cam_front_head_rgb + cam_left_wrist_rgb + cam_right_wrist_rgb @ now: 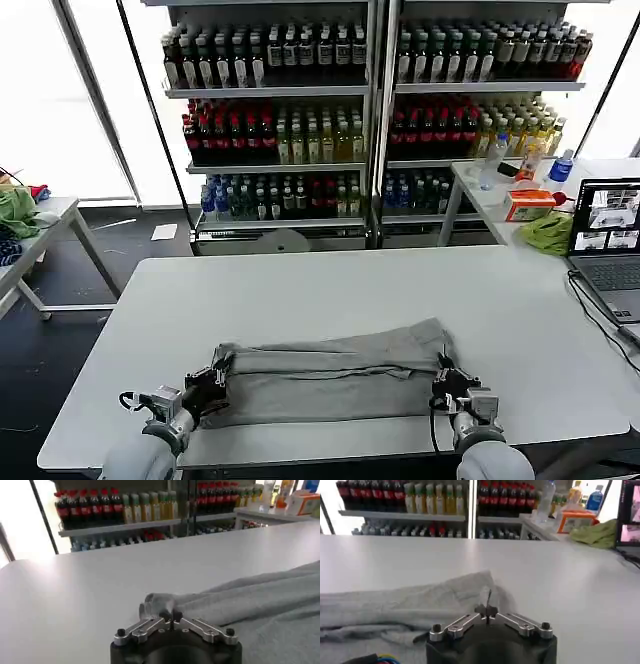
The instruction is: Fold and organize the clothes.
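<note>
Light grey shirt [330, 375], laid as a long band across the near part of the white tabletop [330, 290], already doubled over lengthwise, with a rumpled ridge running along its far side. Left pincer [207, 385] sits at one short end of the band, right pincer [450, 385] at the other, the cloth stretched between them.

Left pincer [172, 616], wrist view: jaws brought together on a bunched corner of the shirt [260, 600], the fabric rising in a small knot just ahead of the tips and spreading away beyond them. Right pincer [489, 614], wrist view: jaws likewise closed, a thin raised edge of the shirt [410, 605] pinched between the tips, the rest of the garment trailing off to one side.

Step in hand (judged): a fold already laid down, both ends about to be let go. Next move would call for both pincers to rise together and travel evenly, keeping the band taut so the layers do not slip apart, then to lay the held edge down squarely on the part ahead of them.

Beyond the pincers, well apart from the shirt: a laptop [608, 245] at the right-hand edge of the tabletop, and shelves of bottled drinks [370, 110] behind.
</note>
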### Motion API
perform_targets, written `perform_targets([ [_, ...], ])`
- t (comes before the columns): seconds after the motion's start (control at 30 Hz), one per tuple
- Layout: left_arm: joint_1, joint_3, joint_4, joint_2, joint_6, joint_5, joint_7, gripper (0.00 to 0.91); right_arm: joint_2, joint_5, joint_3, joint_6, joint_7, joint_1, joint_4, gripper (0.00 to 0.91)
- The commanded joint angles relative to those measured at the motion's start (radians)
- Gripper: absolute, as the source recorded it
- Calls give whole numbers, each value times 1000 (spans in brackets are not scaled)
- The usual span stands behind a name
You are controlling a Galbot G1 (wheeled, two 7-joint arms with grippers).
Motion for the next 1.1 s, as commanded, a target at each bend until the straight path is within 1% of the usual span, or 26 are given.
perform_targets([
  [0.03,-2,2,17,-4,1,11,0,403,6,-44,-10,11,-1,-23,-25,20],
  [0.07,-2,2,15,-4,2,12,-1,766,8,-48,-13,11,-1,-24,-26,111],
  [0.1,-2,2,9,-4,2,15,-1,907,11,-53,-17,10,-3,-26,-26,393],
  [0.13,-2,2,8,-5,2,16,-2,907,12,-53,-20,9,-2,-26,-25,907],
  [0.27,7,-6,-30,-6,4,19,-13,907,19,-47,-14,14,5,-29,-1,907],
  [0.43,35,-32,-91,-1,11,21,-22,907,13,-27,27,13,9,-46,88,907],
  [0.63,63,-79,-166,-7,18,5,-42,907,-2,44,107,-8,25,-39,224,907],
  [0.67,68,-86,-177,-17,21,3,-52,907,-3,59,133,-13,29,-35,244,907],
  [0.77,76,-108,-187,-45,29,-2,-66,907,-5,77,150,-16,35,-31,266,907],
  [1.1,102,-119,-161,-117,50,-32,-88,907,-7,86,151,-10,46,-38,283,907],
])
